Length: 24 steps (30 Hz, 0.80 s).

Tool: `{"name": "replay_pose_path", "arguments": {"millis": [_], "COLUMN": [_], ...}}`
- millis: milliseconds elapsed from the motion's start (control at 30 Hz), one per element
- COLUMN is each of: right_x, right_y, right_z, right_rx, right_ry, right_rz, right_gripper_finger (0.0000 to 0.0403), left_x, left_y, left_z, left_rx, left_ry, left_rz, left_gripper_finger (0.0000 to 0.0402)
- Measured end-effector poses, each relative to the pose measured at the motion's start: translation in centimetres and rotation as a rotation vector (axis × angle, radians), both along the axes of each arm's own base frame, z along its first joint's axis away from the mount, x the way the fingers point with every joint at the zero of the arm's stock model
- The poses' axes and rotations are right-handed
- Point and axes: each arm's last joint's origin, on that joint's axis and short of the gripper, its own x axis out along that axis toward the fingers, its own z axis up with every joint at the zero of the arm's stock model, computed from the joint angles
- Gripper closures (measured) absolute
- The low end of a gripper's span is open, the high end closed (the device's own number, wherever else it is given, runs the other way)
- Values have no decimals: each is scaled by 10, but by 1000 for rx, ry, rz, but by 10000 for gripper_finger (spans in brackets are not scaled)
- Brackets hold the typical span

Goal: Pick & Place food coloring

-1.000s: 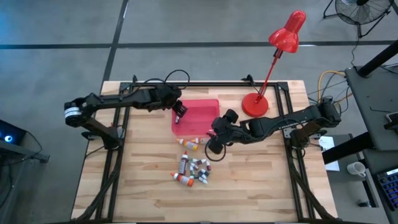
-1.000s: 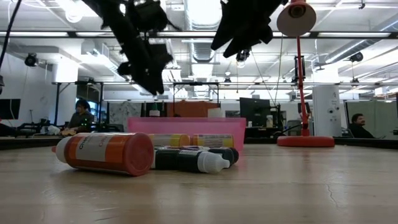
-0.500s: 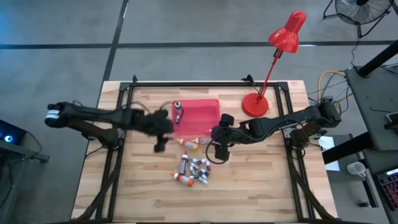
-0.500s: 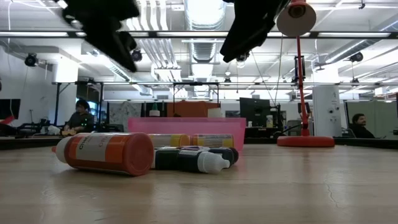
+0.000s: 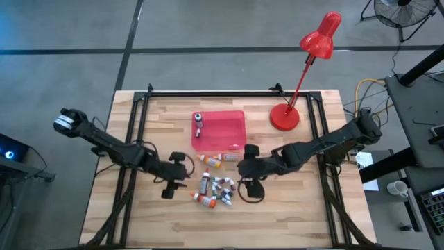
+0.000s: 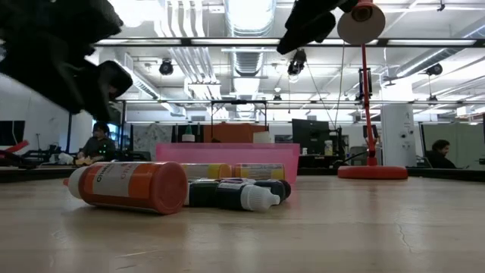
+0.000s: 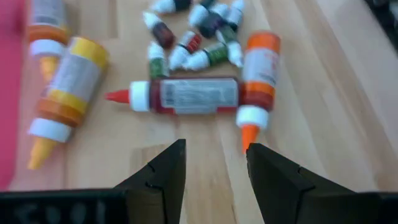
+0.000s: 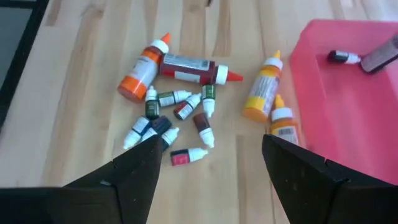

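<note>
No lettering can be read with any certainty; the orange bottle [image 6: 125, 186] lying on the surface carries a white label with dark print too blurred to make out; the red bottle [image 7: 186, 95] has a label of fine print, likewise illegible.

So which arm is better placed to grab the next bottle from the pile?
Likely the left: the left gripper hangs open just short of the red-capped bottle. The right gripper, also open, sits above the small bottles, a close second.
</note>
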Motion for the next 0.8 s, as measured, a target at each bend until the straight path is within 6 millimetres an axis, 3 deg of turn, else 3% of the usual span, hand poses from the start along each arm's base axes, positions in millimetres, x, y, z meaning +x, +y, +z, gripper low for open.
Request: {"name": "replay_pose_path", "arguments": {"millis": [233, 800], "right_x": [-1, 0], "right_y": [19, 28], "right_z": [-14, -29], "right_rx": [81, 76], "right_ry": [45, 89], "right_rz": [-55, -59], "right_gripper_finger": [142, 154], "left_x": [1, 49], "left_y": [-23, -52], "left_z": [-15, -46], "left_rx": [86, 115], "left_ry": [18, 111], "left_rz": [-123, -123], "left_gripper_finger": [259, 259]}}
